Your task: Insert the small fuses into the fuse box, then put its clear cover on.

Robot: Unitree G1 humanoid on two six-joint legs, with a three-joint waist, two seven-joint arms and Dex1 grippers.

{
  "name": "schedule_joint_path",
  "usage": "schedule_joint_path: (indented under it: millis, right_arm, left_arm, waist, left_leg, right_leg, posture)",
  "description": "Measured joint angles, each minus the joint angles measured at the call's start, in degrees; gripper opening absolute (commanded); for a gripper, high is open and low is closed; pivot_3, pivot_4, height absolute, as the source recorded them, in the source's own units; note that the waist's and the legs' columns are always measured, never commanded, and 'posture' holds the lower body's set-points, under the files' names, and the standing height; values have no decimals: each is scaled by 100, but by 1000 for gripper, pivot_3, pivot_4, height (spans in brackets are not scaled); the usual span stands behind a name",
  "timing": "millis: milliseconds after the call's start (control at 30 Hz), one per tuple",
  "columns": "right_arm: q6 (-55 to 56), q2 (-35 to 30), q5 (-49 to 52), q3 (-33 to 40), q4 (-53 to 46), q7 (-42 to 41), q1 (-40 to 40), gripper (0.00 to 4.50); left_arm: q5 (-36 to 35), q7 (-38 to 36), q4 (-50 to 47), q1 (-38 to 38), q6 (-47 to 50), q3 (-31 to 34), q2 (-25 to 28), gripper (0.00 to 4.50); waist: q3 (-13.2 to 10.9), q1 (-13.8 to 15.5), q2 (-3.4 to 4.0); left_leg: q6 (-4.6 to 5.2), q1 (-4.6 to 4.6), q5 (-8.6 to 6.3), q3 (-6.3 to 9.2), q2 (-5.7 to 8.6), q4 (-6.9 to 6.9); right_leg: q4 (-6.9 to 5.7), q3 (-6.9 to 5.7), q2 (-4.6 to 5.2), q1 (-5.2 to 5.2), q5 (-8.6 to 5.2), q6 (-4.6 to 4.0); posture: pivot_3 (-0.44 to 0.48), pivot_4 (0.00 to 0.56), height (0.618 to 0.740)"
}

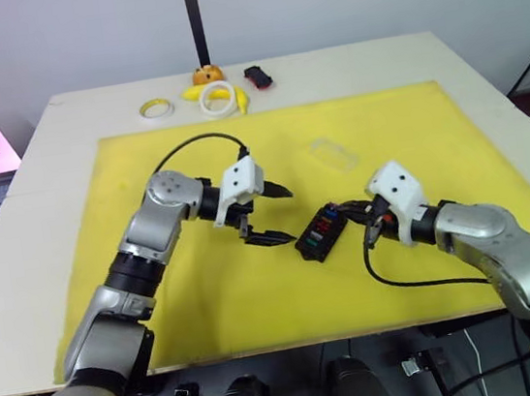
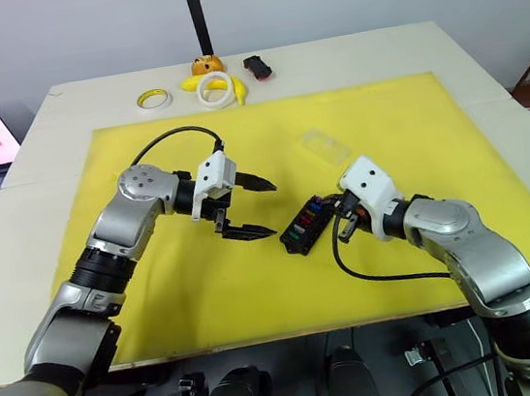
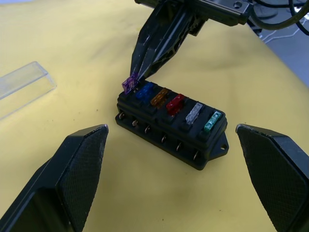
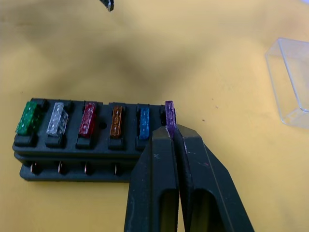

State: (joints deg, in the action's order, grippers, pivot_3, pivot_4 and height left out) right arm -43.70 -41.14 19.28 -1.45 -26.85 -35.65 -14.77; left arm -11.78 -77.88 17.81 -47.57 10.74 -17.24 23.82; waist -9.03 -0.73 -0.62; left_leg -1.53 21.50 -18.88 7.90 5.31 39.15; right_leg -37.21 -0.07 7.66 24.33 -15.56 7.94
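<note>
The right gripper [image 4: 175, 129] is closed on the purple fuse [image 4: 169, 113] and holds it upright at the end slot of the fuse box [image 1: 322, 233], probably to press it straight down. Five other fuses [image 4: 87, 119], green, grey, red, orange and blue, already sit in one row. The box lies on the yellow mat [image 1: 212, 312], between both arms. The left gripper [image 1: 267, 215] waits just beside the box with its fingers wide apart, holding nothing. Farther back, the clear cover [image 1: 333, 154] lies on the mat, well apart, not yet fitted.
</note>
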Motion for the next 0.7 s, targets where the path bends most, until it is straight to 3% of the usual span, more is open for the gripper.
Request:
schedule_joint_path:
  millis: [267, 367, 467, 700]
  right_arm:
    - [1, -5, -26, -16, 27, -46, -42, 0]
    - [-52, 9, 23, -1, 17, -45, -38, 873]
    - [-100, 0, 109, 104, -65, -55, -12, 2081]
    - [-202, -209, 632, 942, -343, -309, 96, 2081]
  left_arm:
    - [0, 23, 0, 0, 1, 0, 0, 4474]
    - [0, 26, 0, 0, 0, 0, 0, 4500]
    - [0, 30, 0, 0, -8, 0, 0, 4500]
    - [0, 28, -5, 7, -14, 0, 37, 4500]
  waist:
    - [0, 0, 0]
    - [0, 0, 0]
    - [0, 7, 0]
    - [0, 10, 0]
  left_leg:
    - [0, 0, 0, 0, 0, 0]
    - [0, 0, 0, 0, 0, 0]
    - [0, 1, 0, 0, 0, 0]
    - [0, 1, 0, 0, 0, 0]
  right_leg:
    - [0, 0, 0, 0, 0, 0]
    - [0, 0, 0, 0, 0, 0]
    - [0, 0, 0, 0, 0, 0]
    - [0, 0, 0, 0, 0, 0]
  posture:
    - [0, 150, 740]
    - [0, 150, 740]
    - [0, 150, 740]
    - [0, 150, 740]
